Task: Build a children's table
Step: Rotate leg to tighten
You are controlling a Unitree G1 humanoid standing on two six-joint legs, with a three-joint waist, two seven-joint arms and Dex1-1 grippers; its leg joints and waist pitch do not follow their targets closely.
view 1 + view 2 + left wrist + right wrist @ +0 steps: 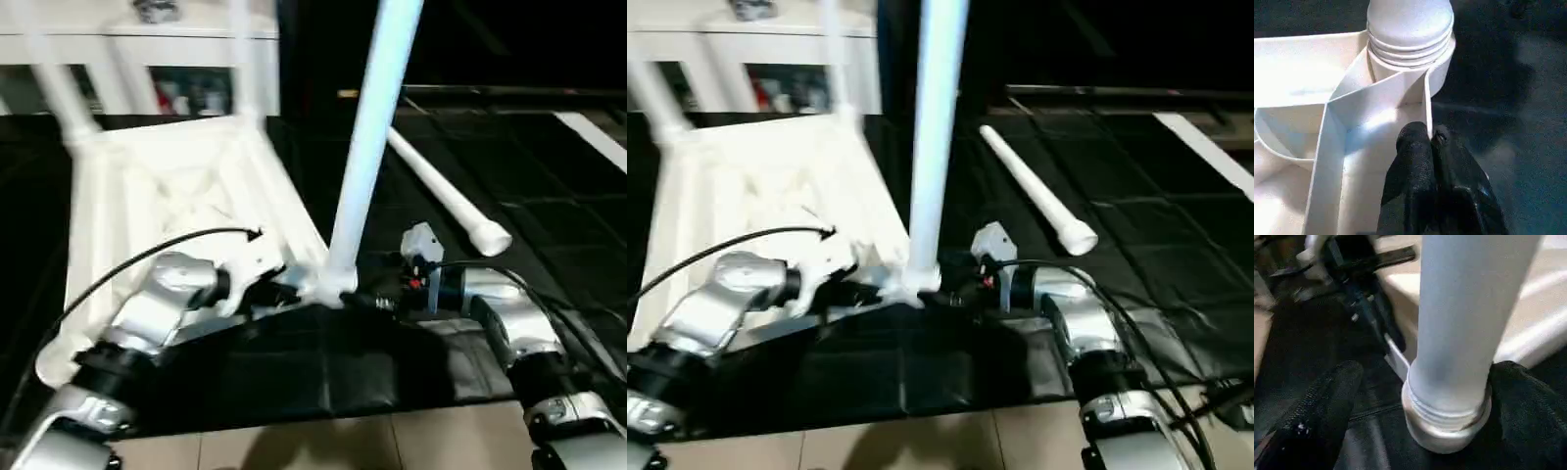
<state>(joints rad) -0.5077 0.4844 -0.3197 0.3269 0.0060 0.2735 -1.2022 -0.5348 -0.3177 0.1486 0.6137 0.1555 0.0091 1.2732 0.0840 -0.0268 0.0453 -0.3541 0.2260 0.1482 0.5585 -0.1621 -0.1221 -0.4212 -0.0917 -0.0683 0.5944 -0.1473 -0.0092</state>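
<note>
Two silver arms reach in toward the upside-down table top (186, 186), which lies on the black floor mat (549, 245) at about ten o'clock. At the near corner of the table top, the left gripper (1431, 139) is pinched tight on a thin white rib (1426, 105). Beside it, one leg (370, 137) stands up in the corner socket (1442, 63), at twelve o'clock. The right gripper (1420, 396) is wide open around its bottom, maybe just touching. At two o'clock, another leg (446, 201) lies on the mat.
</note>
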